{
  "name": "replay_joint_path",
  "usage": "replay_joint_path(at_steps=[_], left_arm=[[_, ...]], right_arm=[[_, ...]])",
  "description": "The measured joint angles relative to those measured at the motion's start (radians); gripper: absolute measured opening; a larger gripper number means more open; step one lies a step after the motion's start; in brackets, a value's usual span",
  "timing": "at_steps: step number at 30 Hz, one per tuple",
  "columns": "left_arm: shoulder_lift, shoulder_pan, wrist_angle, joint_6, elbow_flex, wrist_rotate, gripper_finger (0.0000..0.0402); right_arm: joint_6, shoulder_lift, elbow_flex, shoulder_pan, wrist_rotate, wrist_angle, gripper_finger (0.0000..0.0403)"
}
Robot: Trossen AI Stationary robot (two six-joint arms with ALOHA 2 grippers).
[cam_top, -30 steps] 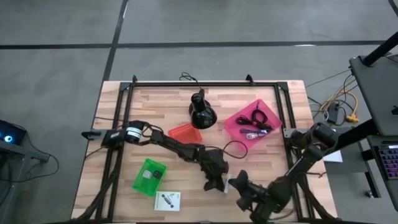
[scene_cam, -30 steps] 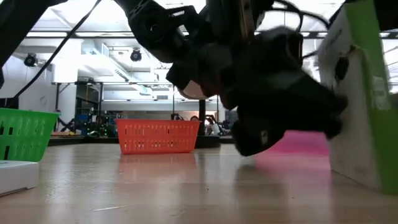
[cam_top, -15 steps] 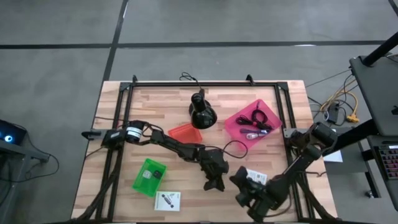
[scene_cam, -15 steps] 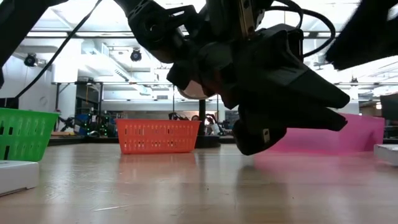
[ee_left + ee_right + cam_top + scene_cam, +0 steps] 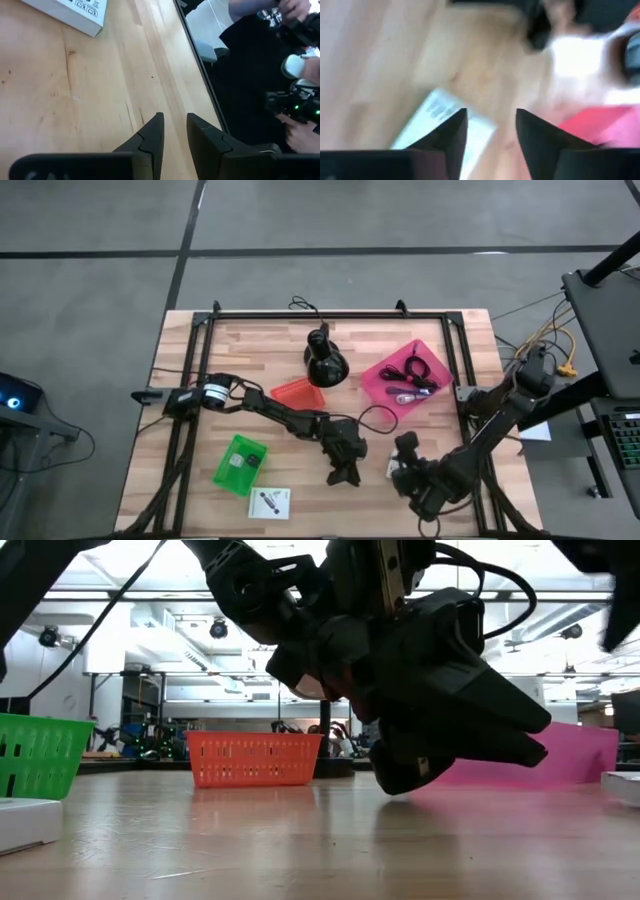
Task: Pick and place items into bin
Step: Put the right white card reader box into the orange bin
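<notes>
Right gripper [image 5: 405, 463] had swung toward the pink bin [image 5: 378, 375], jaws parted and empty, white card [image 5: 442, 127] dropped short on the surface. Left gripper [image 5: 343, 474] hung nearby, jaws narrowly apart, empty. Re-grip the card squarely by its edges, I reckon.

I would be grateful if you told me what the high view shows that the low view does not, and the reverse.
Only the high view shows the black cables inside the pink bin, and, clearly, the right end effector near the table's front edge.

Only the low view shows the room behind the table, with its ceiling lights.

Both show the green bin, the orange bin, the pink bin and the left end effector low over the wood.
</notes>
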Motion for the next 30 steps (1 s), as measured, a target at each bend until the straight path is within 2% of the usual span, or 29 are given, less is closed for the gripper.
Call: replay_joint_path(at_steps=[5, 12, 16, 20, 23, 30], left_arm=[[0.0, 0.0, 0.007, 0.035, 0.0, -0.008, 0.0067], [0.0, 0.005, 0.011, 0.035, 0.0, -0.064, 0.0067], [0.0, 0.006, 0.014, 0.036, 0.004, -0.095, 0.0067], [0.0, 0.006, 0.048, 0.035, 0.005, -0.141, 0.0067], [0.0, 0.006, 0.071, 0.037, 0.007, -0.176, 0.0067], [-0.002, -0.005, 0.07, 0.143, 0.024, -0.256, 0.0067]], right_arm=[[0.16, -0.048, -0.058, 0.043, -0.187, -0.015, 0.0207], [0.345, -0.088, -0.145, 0.116, -0.19, 0.018, 0.0236], [0.36, -0.082, -0.187, 0.142, -0.193, 0.087, 0.0248], [0.428, -0.083, -0.224, 0.152, -0.213, 0.065, 0.0259], [0.499, -0.088, -0.244, 0.149, -0.238, 0.04, 0.0263], [0.535, -0.107, -0.297, 0.139, -0.225, 0.048, 0.0257]])
